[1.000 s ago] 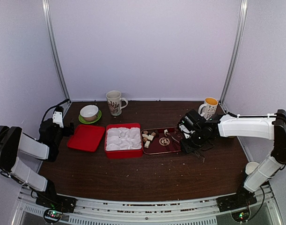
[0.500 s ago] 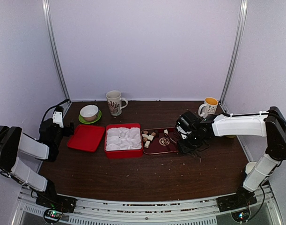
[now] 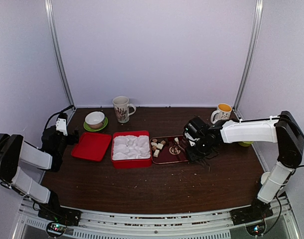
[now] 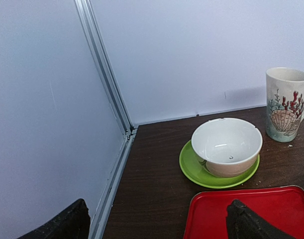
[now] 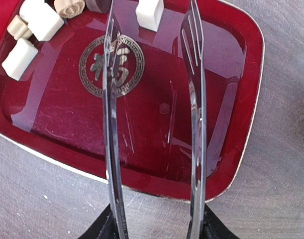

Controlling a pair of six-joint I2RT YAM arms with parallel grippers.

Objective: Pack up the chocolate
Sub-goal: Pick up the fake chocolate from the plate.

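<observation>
Dark-red tray [image 5: 241, 99] lies under the right gripper [image 5: 154, 35], jaws apart and empty, reaching for chocolate [image 5: 150, 11]; next, close on it. Left gripper [image 4: 156, 221] idles far left, jaws wide.

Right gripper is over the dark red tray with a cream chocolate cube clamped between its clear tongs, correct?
Not quite. The right gripper is over the dark red tray, but its tongs are empty; the right wrist view shows the nearest cream cube lying beyond the tips.

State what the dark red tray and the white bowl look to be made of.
The dark red tray: glossy, probably lacquered plastic or metal; it mirrors reflections and carries a gold emblem. The white bowl: looks like glazed ceramic, smooth and shiny with thick walls.
</observation>
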